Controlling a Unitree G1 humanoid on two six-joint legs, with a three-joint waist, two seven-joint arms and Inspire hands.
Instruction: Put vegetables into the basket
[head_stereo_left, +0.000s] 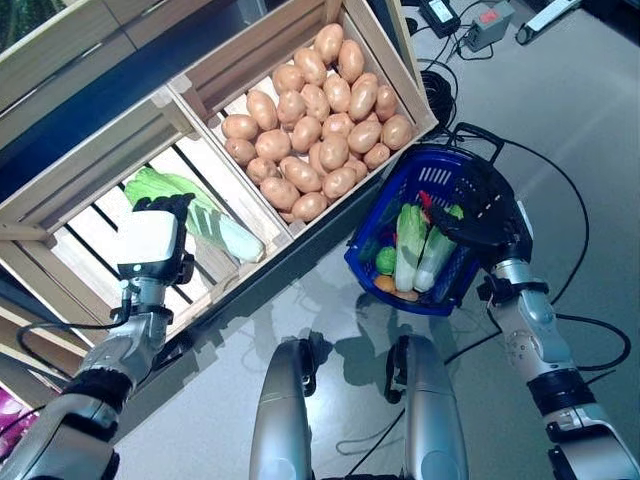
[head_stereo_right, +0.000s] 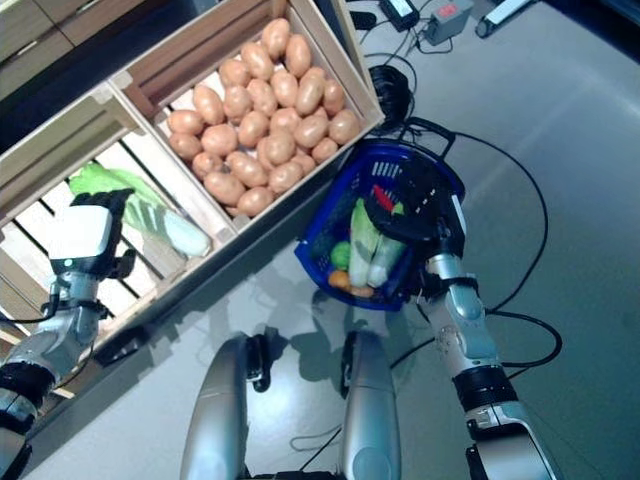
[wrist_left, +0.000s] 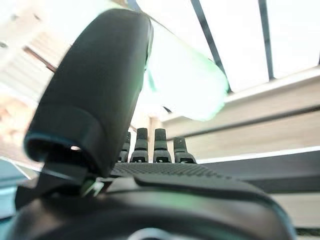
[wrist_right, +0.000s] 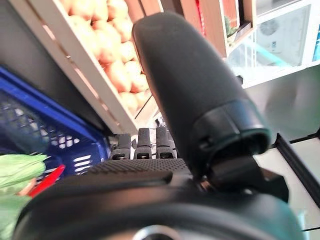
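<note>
A: On the left?
B: The left hand (head_stereo_left: 152, 245) hovers over the cabbage (head_stereo_left: 195, 212) in the slatted crate (head_stereo_left: 70, 225), fingers (wrist_left: 161, 145) straight, holding nothing. It likely needs to lower and close next.
A: Right?
B: The right hand (head_stereo_left: 487, 228) is open at the blue basket (head_stereo_left: 385, 205), which already holds greens.

Silver-grey jointed arms end in a dark left hand (head_stereo_left: 165, 210) and right hand (head_stereo_left: 480, 215).

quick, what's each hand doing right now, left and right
Left hand: open, over the cabbage in the slatted crate, not gripping it.
Right hand: at the blue basket; open, not gripping it.
</note>
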